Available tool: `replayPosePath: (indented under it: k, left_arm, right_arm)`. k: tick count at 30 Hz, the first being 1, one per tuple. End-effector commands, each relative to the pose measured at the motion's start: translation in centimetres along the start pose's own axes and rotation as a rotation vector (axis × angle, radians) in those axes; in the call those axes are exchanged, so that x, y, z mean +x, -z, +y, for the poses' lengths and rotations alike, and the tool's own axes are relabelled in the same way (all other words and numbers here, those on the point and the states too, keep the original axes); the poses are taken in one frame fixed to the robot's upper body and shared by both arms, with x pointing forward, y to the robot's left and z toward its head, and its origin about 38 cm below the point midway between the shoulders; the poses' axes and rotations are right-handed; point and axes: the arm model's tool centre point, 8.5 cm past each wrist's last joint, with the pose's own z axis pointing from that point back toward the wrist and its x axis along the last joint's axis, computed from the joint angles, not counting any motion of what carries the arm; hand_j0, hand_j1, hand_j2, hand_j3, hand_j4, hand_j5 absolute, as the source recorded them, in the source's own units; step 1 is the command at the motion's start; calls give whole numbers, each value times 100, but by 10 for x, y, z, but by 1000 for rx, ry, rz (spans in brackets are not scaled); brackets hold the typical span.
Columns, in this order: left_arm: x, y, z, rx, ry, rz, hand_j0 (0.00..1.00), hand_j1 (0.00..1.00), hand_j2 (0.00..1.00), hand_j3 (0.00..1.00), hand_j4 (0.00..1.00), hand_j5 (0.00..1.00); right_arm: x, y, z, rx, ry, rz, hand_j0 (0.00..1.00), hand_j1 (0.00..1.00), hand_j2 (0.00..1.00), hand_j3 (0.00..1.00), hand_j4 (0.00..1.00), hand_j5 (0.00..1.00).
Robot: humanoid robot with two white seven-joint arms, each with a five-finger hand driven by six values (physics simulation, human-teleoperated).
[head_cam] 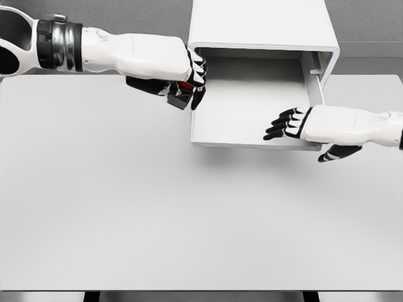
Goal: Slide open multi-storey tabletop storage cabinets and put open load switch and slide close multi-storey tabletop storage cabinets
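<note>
White surfaces fill the head view: a pale desk [189, 226] carries a white storage cabinet [261, 25] at its far edge, and the cabinet's drawer [249, 116] stands slid out toward the robot, its floor bare where it can be seen.

From the picture's left comes the left hand [182, 78], reaching across to the far part of the drawer's left wall, by the cabinet's opening. Its fingers [199, 69] are curled tightly around a small dark object with a touch of red, the load switch [181, 94], which sits just outside the drawer's left wall, above the desk. Most of the switch is hidden under the palm and fingers, so its shape is hard to make out.

From the right comes the right hand [315, 126], lying over the drawer's front right corner. Its fingers [280, 126] are stretched out and slightly apart, holding nothing, with the tips over the drawer floor. The thumb hangs below the drawer's front edge. Whether the palm touches the rim cannot be told.

The cabinet's lower levels are hidden behind the drawer, and its back is cut off by the top edge.
</note>
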Motion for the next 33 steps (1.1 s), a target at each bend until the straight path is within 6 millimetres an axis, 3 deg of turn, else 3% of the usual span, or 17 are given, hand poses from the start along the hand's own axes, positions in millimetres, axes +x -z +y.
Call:
replayPosePath:
  k: [1, 10, 21, 25, 33]
  left_arm:
    - [-1, 7, 2, 6, -5, -9, 36, 36, 36, 36, 36, 36]
    - [-9, 36, 8, 10, -7, -27, 36, 36, 36, 36, 36, 36]
    - [-14, 65, -1, 2, -30, -46, 36, 36, 36, 36, 36, 36]
    - [-12, 72, -6, 8, -39, -61, 36, 36, 36, 36, 36, 36]
    - [-27, 82, -11, 26, -40, -23, 36, 36, 36, 36, 36, 36]
  right_arm:
    - [0, 3, 1, 1, -1, -1, 100, 100, 100, 100, 100, 100]
    - [0, 3, -5, -4, -18, 2, 100, 100, 100, 100, 100, 100]
    - [1, 7, -1, -4, -7, -10, 100, 100, 100, 100, 100, 100]
    - [1, 7, -1, -4, -5, -10, 100, 100, 100, 100, 100, 100]
    - [1, 7, -1, -3, -6, -9, 100, 100, 100, 100, 100, 100]
